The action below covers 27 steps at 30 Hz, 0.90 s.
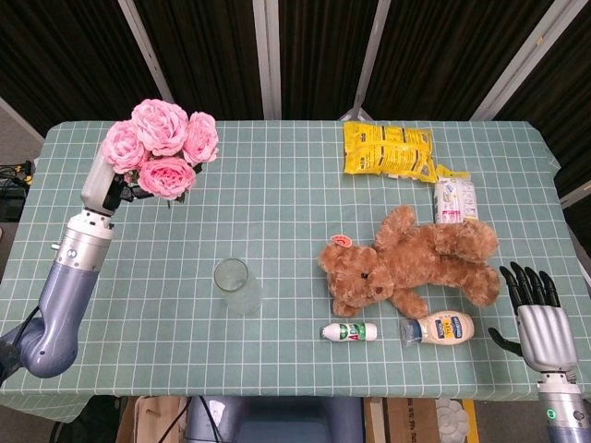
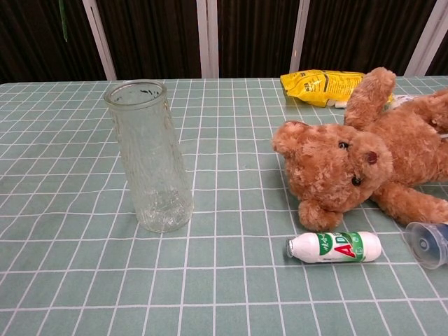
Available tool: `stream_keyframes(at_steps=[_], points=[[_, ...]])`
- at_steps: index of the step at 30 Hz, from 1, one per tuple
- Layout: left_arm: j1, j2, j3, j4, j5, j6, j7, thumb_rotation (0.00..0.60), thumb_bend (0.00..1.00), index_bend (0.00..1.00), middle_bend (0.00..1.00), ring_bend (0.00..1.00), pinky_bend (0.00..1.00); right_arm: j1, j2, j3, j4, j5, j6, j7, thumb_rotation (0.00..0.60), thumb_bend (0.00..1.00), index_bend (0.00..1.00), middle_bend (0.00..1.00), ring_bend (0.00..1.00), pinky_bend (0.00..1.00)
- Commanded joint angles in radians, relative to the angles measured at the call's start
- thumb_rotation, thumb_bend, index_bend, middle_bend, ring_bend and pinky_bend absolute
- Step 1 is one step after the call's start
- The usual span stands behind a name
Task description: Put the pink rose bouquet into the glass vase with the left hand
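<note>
In the head view my left hand (image 1: 103, 189) holds the pink rose bouquet (image 1: 162, 148) lifted high over the table's far left, blooms facing the camera. The hand's fingers are mostly hidden behind the flowers. The glass vase (image 1: 236, 285) stands upright and empty near the table's front, to the right of and nearer than the bouquet; the chest view shows the vase (image 2: 148, 164) close up, with only a thin green stem (image 2: 63, 17) at the top left. My right hand (image 1: 538, 314) hangs open off the table's front right corner, fingers apart, holding nothing.
A brown teddy bear (image 1: 406, 263) lies right of the vase, with a small white bottle (image 1: 349, 331) and a mayonnaise bottle (image 1: 438, 328) in front of it. A yellow snack bag (image 1: 388, 149) and a small packet (image 1: 454, 200) lie at the back right.
</note>
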Motion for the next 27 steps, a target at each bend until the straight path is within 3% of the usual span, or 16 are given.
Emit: stream_keyframes(at_steps=[1, 13, 27], points=[[0.012, 0.033, -0.014, -0.068, 0.002, -0.028, -0.039, 0.600, 0.48, 0.33, 0.36, 0.27, 0.43, -0.001, 0.003, 0.000, -0.001, -0.002, 0.002, 0.006, 0.600, 0.19, 0.00, 0.06, 0.04, 0.00], [-0.024, 0.037, -0.024, -0.205, -0.020, -0.057, -0.078, 0.600, 0.48, 0.33, 0.36, 0.27, 0.42, -0.002, 0.012, 0.001, -0.001, -0.004, 0.001, 0.024, 0.600, 0.19, 0.00, 0.06, 0.04, 0.00], [-0.040, 0.020, 0.029, -0.269, -0.042, -0.074, -0.051, 0.600, 0.47, 0.32, 0.36, 0.27, 0.42, -0.004, 0.015, 0.006, 0.001, 0.001, 0.004, 0.029, 0.600, 0.19, 0.00, 0.06, 0.04, 0.00]])
